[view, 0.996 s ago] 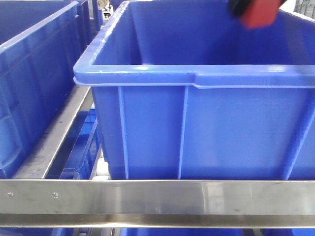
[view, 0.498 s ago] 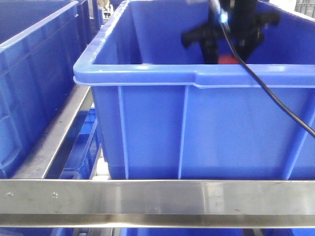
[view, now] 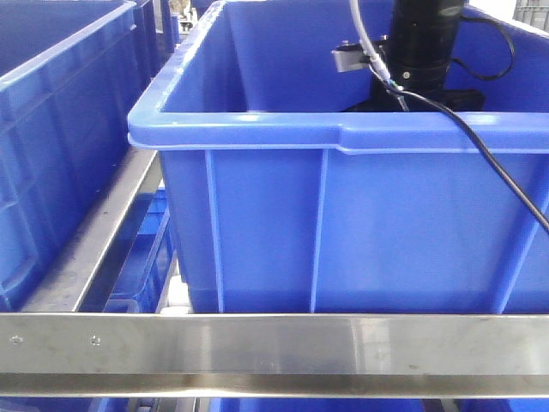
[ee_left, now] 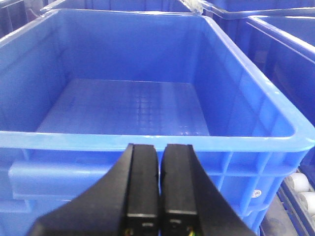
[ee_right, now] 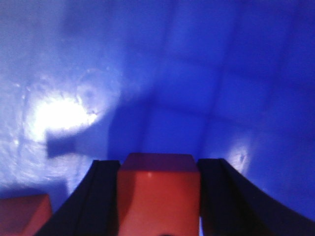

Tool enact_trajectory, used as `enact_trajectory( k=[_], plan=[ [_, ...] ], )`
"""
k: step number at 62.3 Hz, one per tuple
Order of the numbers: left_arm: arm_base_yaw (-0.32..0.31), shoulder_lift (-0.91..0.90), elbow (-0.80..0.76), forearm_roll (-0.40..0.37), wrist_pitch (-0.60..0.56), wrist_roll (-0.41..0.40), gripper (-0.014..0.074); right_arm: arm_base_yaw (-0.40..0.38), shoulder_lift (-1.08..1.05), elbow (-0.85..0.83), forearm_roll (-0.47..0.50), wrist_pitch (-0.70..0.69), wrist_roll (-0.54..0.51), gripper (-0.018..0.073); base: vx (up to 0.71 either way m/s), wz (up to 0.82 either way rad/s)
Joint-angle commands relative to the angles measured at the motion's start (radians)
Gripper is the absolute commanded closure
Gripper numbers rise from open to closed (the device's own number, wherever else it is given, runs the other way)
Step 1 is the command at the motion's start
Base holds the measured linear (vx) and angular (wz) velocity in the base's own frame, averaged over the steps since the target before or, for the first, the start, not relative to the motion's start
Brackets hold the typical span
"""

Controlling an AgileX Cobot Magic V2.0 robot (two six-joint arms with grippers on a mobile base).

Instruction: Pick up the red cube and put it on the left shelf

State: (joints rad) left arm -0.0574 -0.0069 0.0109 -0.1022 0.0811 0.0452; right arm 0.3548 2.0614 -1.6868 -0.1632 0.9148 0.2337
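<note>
Right arm's black gripper (ee_right: 158, 196) is clamped on the small bright red cube (ee_right: 158, 194); both dark fingers (ee_right: 101, 196) press its side faces, cube sits square between them, top face visible. Right wrist view looks down at a deep-blue gridded plastic floor (ee_right: 197, 88), blurry, with a bright glare patch at left and a small dark square shadow just under it. Cannot tell if the cube touches that floor. Second reddish shape (ee_right: 22, 214) in the bottom-left corner of the same view, cut off by the frame; cannot tell what it is. Front view: the right arm's black cylindrical wrist section (view: 422, 43) reaches down inside the big deep-blue ribbed plastic crate (view: 257, 215) near its back right; the near rim hides the gripper and cube there. Black cable (view: 502, 172) trails from the arm over the front rim and off to the right. That crate sits on the brushed steel rack (view: 274, 352), flat front rail with small screws across the bottom of the view; another deep-blue crate (view: 60, 129) just beside on the left, steel side rail between them. Left arm's black gripper (ee_left: 159, 187): fingers (ee_left: 142, 182) pressed together, thin seam only, nothing between them. It hangs outside the near wall of a blue crate (ee_left: 147, 142), whose patterned floor is bare in that view.
</note>
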Motion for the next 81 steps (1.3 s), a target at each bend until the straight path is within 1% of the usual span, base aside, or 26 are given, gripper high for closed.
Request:
enact_trajectory(
  k=[1,9,12,18,32,43,47,50,56,59,67,71,81],
  plan=[
    [-0.001,-0.012,0.024,-0.004,-0.089,-0.005,0.0495,-0.008,-0.061,-0.034,-0.017,-0.02,-0.007,0.0283,0.0,0.0],
    [-0.001,-0.012,0.024,-0.004,-0.089,-0.005,0.0495,-0.008,-0.061,-0.034,-0.018,-0.005,-0.007,0.0062,0.0,0.0],
    [-0.001,-0.012,0.024,-0.004,-0.089,-0.005,0.0495,-0.008,-0.061,-0.034,-0.018,0.0,-0.007,0.0009,0.0,0.0],
    [-0.001,-0.012,0.024,-0.004,-0.089,-0.005,0.0495,-0.008,-0.061,-0.034,-0.018,0.014,-0.007,-0.005,0.0,0.0],
    [-0.001,-0.012,0.024,-0.004,-0.089,-0.005,0.0495,-0.008,-0.097,-0.034,-0.018,0.031,-0.008,-0.0052,0.0,0.0],
    [-0.001,-0.012,0.024,-0.004,-0.089,-0.005,0.0495,-0.006,-0.218,-0.034,-0.018,0.014,-0.009,-0.0046,0.0,0.0],
    [-0.001,-0.012,0.024,-0.004,-0.089,-0.005,0.0495,-0.006,-0.259,-0.027,-0.018,0.017,-0.009,-0.0011,0.0,0.0],
    [-0.001,-0.012,0.024,-0.004,-0.089,-0.005,0.0495,-0.006,-0.294,-0.013,-0.018,0.016,-0.009,0.0035,0.0,0.0],
    [-0.001,-0.012,0.024,-0.004,-0.089,-0.005,0.0495,-0.006,-0.36,0.039,-0.018,0.003,-0.01,0.0189,0.0,0.0],
    [-0.001,-0.012,0.024,-0.004,-0.089,-0.005,0.0495,-0.006,-0.409,0.081,-0.018,-0.017,-0.01,0.0305,-0.03,-0.2],
    [-0.001,-0.012,0.024,-0.004,-0.089,-0.005,0.0495,-0.006,-0.534,0.216,-0.018,-0.091,-0.02,0.0522,-0.01,-0.06],
    [-0.001,-0.012,0.024,-0.004,-0.089,-0.005,0.0495,-0.006,-0.602,0.3,-0.018,-0.135,-0.02,0.0499,0.0,0.0],
    [-0.001,-0.012,0.024,-0.004,-0.089,-0.005,0.0495,-0.006,-0.815,0.517,-0.021,-0.28,-0.02,0.0508,0.0,0.0]
  ],
)
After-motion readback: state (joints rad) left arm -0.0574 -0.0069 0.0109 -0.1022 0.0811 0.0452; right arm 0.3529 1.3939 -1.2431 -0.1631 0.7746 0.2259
